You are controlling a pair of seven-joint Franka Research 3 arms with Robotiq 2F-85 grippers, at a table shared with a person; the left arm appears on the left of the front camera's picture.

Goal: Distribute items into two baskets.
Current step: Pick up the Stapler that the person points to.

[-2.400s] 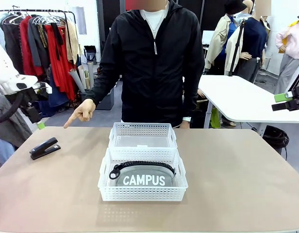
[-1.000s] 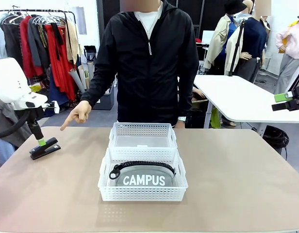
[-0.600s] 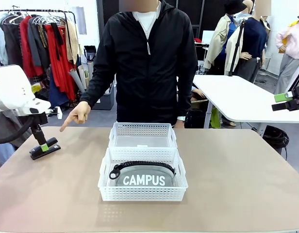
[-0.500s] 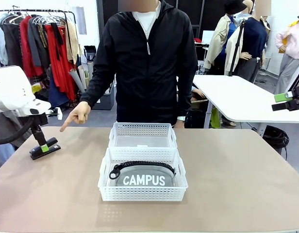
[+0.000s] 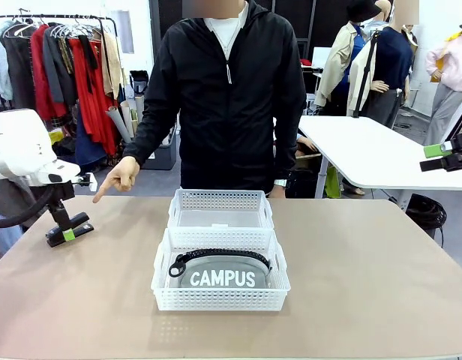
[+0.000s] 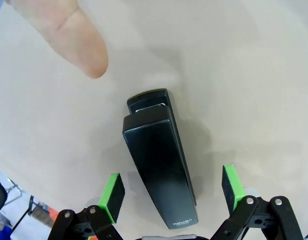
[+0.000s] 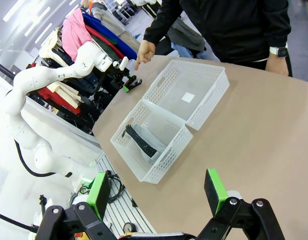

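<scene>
Now, your left gripper (image 6: 172, 192) stands wide open at the bottom of the left wrist view. One green pad sits on either flank of the black stapler (image 6: 156, 165), and neither seems to touch it. The stapler lies flat on the table (image 6: 234, 75), running from bottom centre up toward mid-frame; in the front view it sits near the left edge.

Expect a small, rigid, fairly dense thing with smooth sides that could slip. Close across the long body near the middle of its length, so it neither pivots nor springs open.

A person's hand (image 5: 124, 174) points toward it from the upper right in the front view. At the centre of that view, the grey pouch (image 5: 223, 276) already lies in the near basket (image 5: 220, 301). The far basket (image 5: 220, 200) looks empty. Your right gripper (image 7: 156, 191) hangs wide open, holding nothing.
</scene>
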